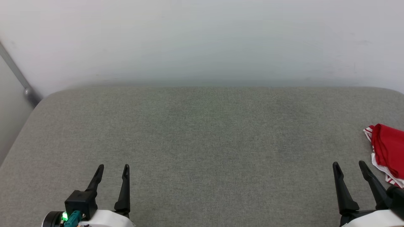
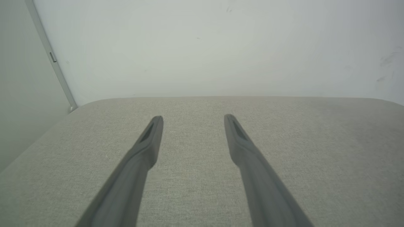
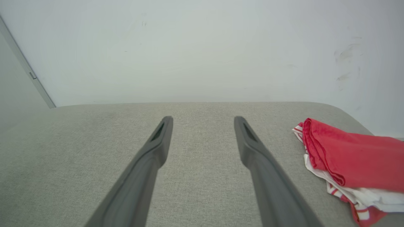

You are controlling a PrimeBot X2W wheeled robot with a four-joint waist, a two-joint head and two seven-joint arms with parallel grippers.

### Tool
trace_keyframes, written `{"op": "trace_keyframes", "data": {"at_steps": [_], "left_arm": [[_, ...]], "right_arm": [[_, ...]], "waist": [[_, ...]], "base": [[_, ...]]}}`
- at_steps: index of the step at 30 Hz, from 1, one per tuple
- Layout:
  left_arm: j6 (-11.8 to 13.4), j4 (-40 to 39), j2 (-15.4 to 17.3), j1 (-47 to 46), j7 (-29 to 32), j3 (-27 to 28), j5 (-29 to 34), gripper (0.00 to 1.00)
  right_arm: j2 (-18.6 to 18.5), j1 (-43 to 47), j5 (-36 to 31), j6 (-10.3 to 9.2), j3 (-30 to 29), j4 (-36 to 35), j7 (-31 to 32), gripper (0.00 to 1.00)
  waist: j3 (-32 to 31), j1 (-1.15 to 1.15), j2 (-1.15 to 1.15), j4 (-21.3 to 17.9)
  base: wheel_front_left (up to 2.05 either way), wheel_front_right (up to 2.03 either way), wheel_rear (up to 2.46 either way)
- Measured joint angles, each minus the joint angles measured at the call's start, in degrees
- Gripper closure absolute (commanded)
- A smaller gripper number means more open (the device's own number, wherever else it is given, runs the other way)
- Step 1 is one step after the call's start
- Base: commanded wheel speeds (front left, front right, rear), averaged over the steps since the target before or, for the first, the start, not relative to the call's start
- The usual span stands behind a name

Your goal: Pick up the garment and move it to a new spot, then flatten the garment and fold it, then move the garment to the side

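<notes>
The garment [image 1: 389, 149], red with white and striped trim, lies folded in a small pile at the right edge of the grey cushioned surface [image 1: 202, 142]; the right wrist view has the garment [image 3: 350, 160] to the right of my fingers. My right gripper [image 1: 349, 165] stands open just left of it, apart from the cloth, nothing between its fingers. At the lower left my left gripper [image 1: 113, 167] is open and empty over bare fabric. In the wrist views the left gripper [image 2: 193, 117] and right gripper [image 3: 203, 119] both show spread fingers.
A pale wall [image 1: 202, 37] rises behind the cushion's far edge. A grey metal bar [image 1: 17, 75] slants down the wall at the far left corner. The cushion's left edge drops off near the left arm.
</notes>
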Motion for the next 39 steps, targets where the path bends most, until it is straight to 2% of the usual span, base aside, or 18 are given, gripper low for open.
{"op": "trace_keyframes", "data": {"at_steps": [21,22,26,39], "left_arm": [[-0.9,1.0,-0.7,0.1,-0.7,0.5,-0.1,0.00],[-0.9,1.3,-0.9,0.1,-0.7,0.4,-0.1,1.00],[-1.1,3.0,-2.2,1.6,-0.5,0.0,-0.5,1.00],[-4.2,4.4,-4.8,0.9,2.8,4.0,-11.7,1.00]], "right_arm": [[0.9,0.3,-1.5,0.00,0.0,-3.3,0.6,0.00],[0.9,0.3,-1.5,0.00,0.0,-2.9,0.6,1.00],[1.1,0.4,-1.0,0.00,0.3,-0.8,0.6,1.00],[1.1,-1.3,13.6,0.00,0.7,3.8,0.6,1.00]], "waist": [[0.4,0.01,0.00,0.2],[0.4,0.01,0.00,0.2],[0.4,0.01,0.00,0.2],[0.6,0.01,0.00,0.0]], "base": [[0.00,0.00,0.00],[0.00,0.00,0.00],[0.00,0.00,0.00],[0.00,0.00,0.00]]}}
